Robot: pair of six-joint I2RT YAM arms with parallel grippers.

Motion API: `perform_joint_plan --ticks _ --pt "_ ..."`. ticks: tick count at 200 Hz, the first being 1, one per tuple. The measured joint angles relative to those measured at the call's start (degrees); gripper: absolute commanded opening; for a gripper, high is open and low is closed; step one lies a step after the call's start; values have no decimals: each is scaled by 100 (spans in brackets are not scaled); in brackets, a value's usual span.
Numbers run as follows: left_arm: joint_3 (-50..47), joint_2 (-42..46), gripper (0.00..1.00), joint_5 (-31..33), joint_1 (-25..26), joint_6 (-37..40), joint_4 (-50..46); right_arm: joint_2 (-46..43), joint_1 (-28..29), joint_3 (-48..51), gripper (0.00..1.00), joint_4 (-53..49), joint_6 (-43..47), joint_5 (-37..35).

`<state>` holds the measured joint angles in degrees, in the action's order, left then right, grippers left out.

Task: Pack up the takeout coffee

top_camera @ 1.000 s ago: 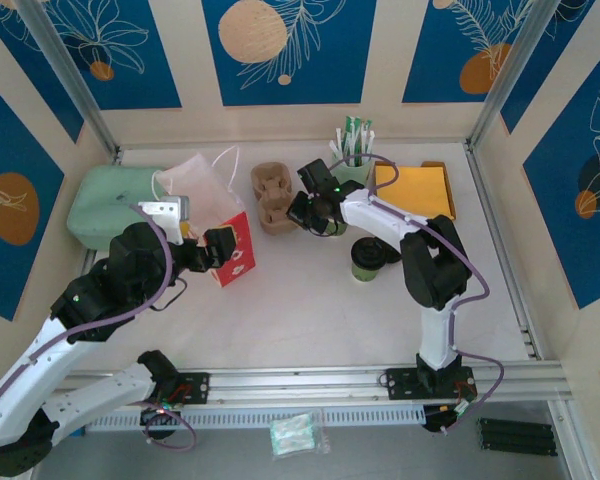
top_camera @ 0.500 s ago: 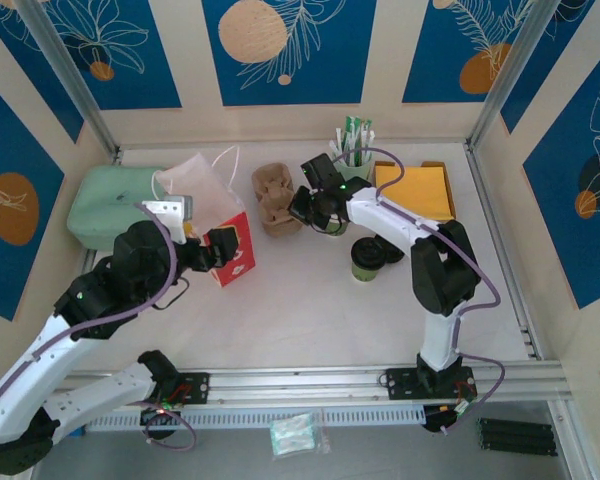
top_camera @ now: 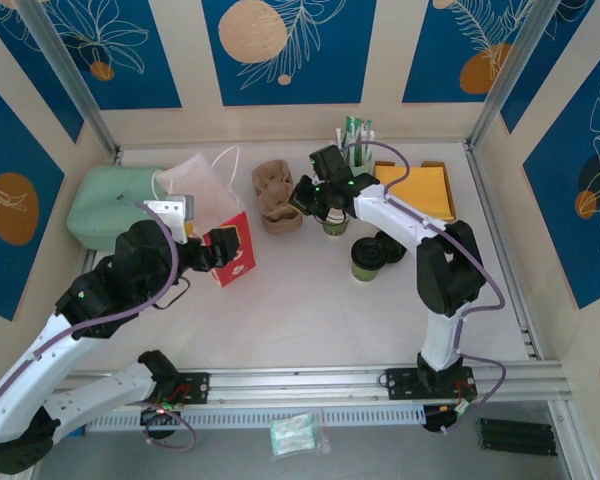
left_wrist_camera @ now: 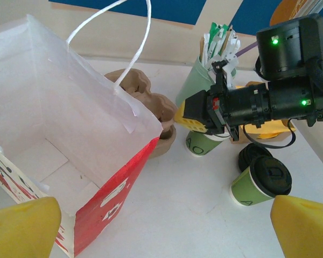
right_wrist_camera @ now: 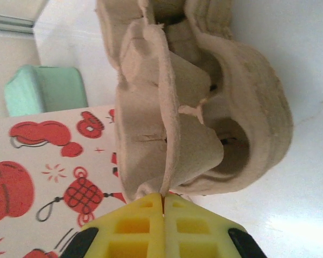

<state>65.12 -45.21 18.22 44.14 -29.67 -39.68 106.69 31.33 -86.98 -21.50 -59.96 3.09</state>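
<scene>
The R gripper (right_wrist_camera: 162, 215) is clenched. Its yellow fingers (right_wrist_camera: 134, 226) press together, and a thin wall of the brown cardboard cup carrier (right_wrist_camera: 204, 107) runs straight into the seam, so I read it as pinched there. In the top cam the carrier stands at the back of the table (top_camera: 310, 320), between the paper bag (top_camera: 205, 215) and the R wrist.

The L gripper (top_camera: 224, 245) is released, jaws fully apart, just beside the red front of the bag. The bag stands upright w/ its mouth open.

The takeout coffee cup (top_camera: 367, 258), black lid on, stands upright right of centre, near the R forearm and well apart from the bag. A loose lid (top_camera: 390, 245) lies just beside it. A 2nd green cup (top_camera: 335, 224) stands under the R wrist, near the mint tumbler (top_camera: 355, 160) w/ sticks.
</scene>
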Motion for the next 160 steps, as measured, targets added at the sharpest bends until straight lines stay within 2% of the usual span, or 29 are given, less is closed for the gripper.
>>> perform_joint_plan --ticks 70,160 --pt "0 -13 99 0 0 0 0 -227 -63 0 0 424 74 299" --pt "0 -90 99 2 0 0 2 -498 -72 -2 0 435 323 542"
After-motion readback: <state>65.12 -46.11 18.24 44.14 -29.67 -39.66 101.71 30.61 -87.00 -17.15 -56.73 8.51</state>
